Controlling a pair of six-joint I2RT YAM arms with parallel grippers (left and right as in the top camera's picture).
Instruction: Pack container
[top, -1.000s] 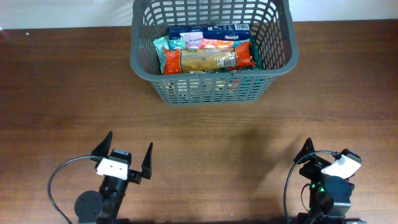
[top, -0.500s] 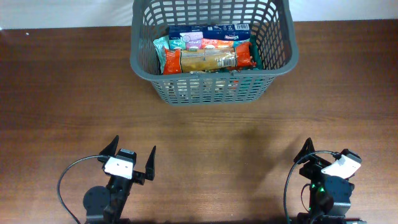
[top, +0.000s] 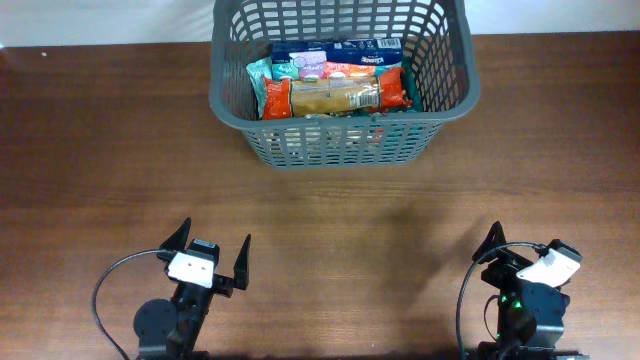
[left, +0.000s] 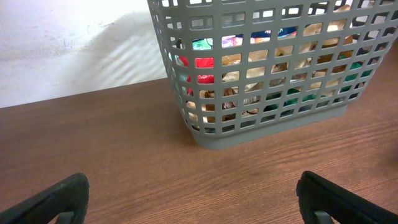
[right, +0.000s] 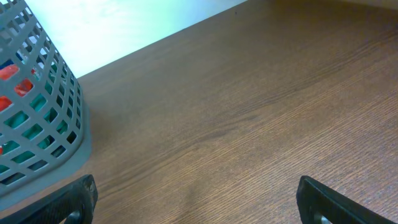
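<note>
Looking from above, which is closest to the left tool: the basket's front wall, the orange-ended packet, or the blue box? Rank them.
From the left tool:
1. Basket front wall, facing the tool.
2. Orange-ended packet, in the middle.
3. Blue box, at the back.

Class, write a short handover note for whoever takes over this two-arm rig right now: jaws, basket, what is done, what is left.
Left gripper: jaws open, empty.
Right gripper: jaws open, empty.
Large dark grey slotted plastic basket stands at the far side of the wooden table, apart from both arms.
Done: orange-ended snack packet and blue box lie inside it.
Left: no packet shows outside the basket; packing looks finished.
</note>
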